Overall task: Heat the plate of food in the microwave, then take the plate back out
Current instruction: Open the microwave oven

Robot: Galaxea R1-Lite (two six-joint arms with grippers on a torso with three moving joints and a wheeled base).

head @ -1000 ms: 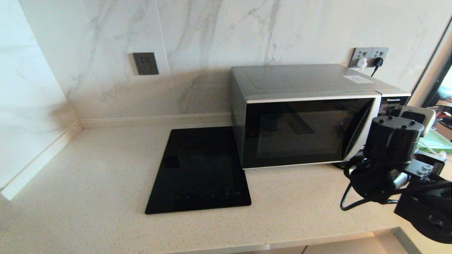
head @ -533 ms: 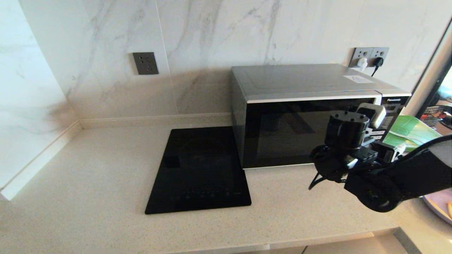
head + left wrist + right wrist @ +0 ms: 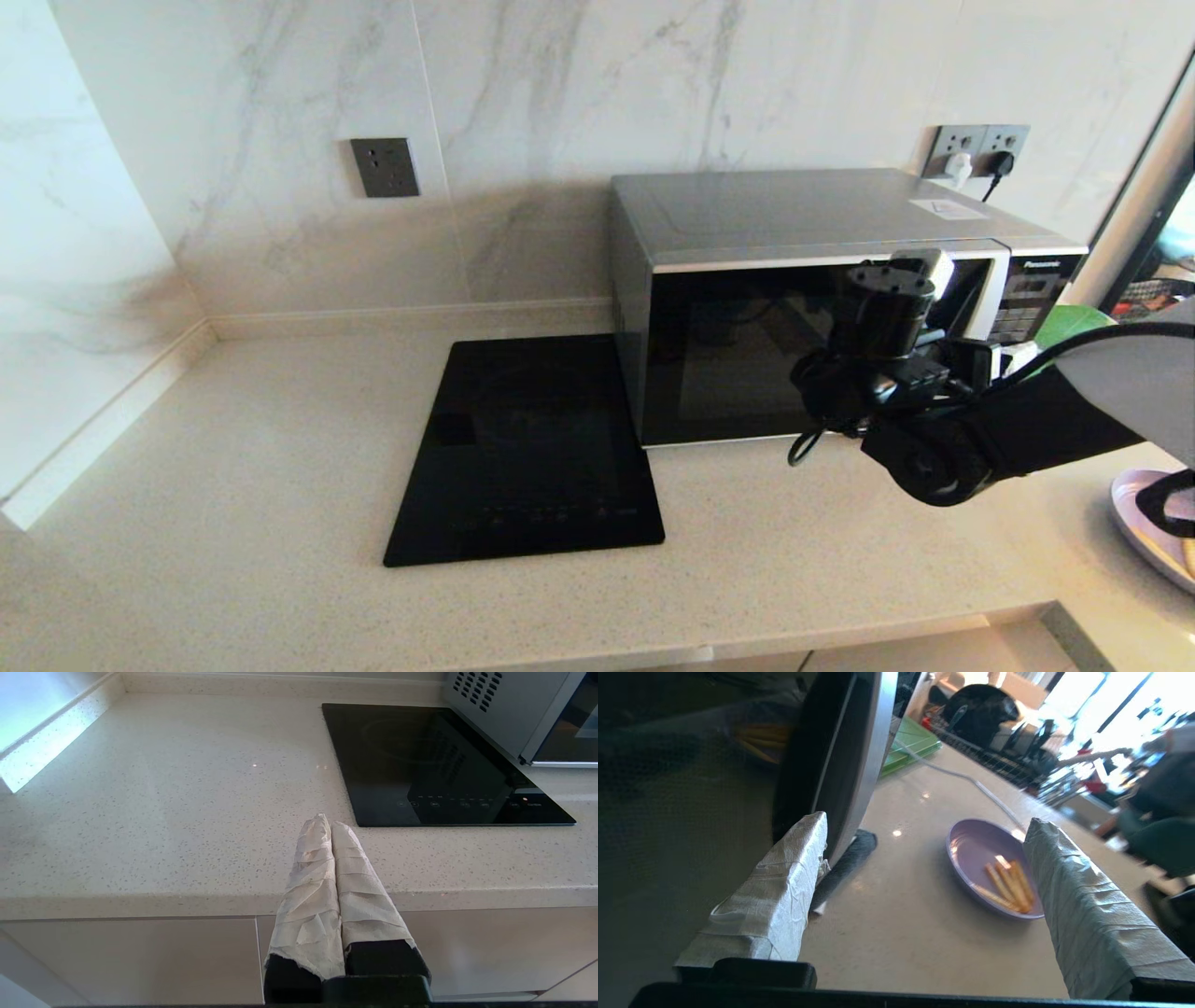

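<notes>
Speckled beige stone countertop (image 3: 233,467) against a marbled white wall, flat black glass cooktop (image 3: 527,453) beside the boxy silver-grey microwave (image 3: 803,280), door shut. Right gripper (image 3: 924,858) is by the door handle, taped jaws spread wide, holding nothing. Small lilac plate of golden fries (image 3: 987,868) sits on the counter to the microwave's right. Left gripper (image 3: 331,826) hangs at the counter edge, jaws pressed together, empty.

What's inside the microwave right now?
The microwave door is closed, and its dark glass shows only reflections, so the inside is hidden. The plate of fries sits outside on the counter.
</notes>
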